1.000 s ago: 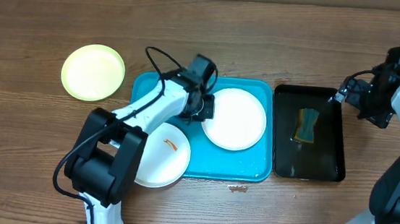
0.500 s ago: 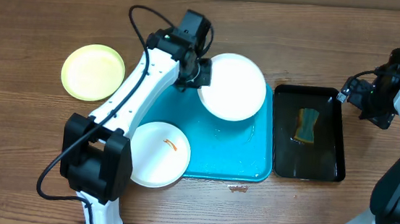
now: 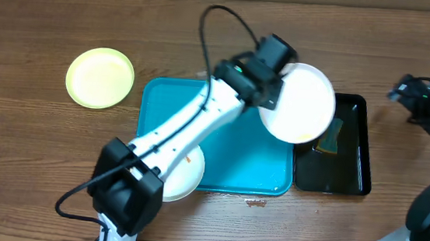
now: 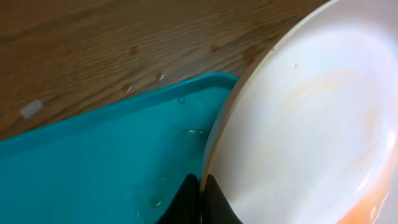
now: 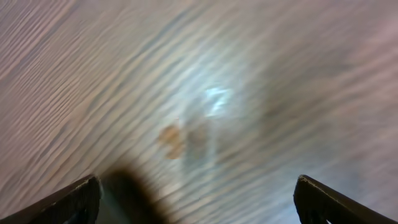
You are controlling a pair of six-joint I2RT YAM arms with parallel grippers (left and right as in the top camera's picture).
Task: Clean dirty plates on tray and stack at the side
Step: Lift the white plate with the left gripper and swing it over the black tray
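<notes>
My left gripper (image 3: pixel 270 96) is shut on the left rim of a white dirty plate (image 3: pixel 301 105), held tilted in the air over the right edge of the turquoise tray (image 3: pixel 235 157) and the black tray. In the left wrist view the fingers (image 4: pixel 200 200) pinch the plate's rim (image 4: pixel 311 124), which carries a faint orange smear, above the wet tray (image 4: pixel 112 162). A second white plate (image 3: pixel 182 182) lies at the tray's front left corner, partly under my left arm. The yellow-green plate (image 3: pixel 100 77) rests on the table at the left. My right gripper (image 3: pixel 406 94) hovers open at the far right over bare wood (image 5: pixel 205 205).
A black tray (image 3: pixel 347 175) stands right of the turquoise one, with a green-yellow sponge (image 3: pixel 328 142) in it, partly covered by the lifted plate. My left arm stretches diagonally across the turquoise tray. The left arm's cable loops above the tray's back edge.
My left gripper has lifted the white plate off the tray and swung it right, over the black tray. The right arm has drawn back toward the right edge.
</notes>
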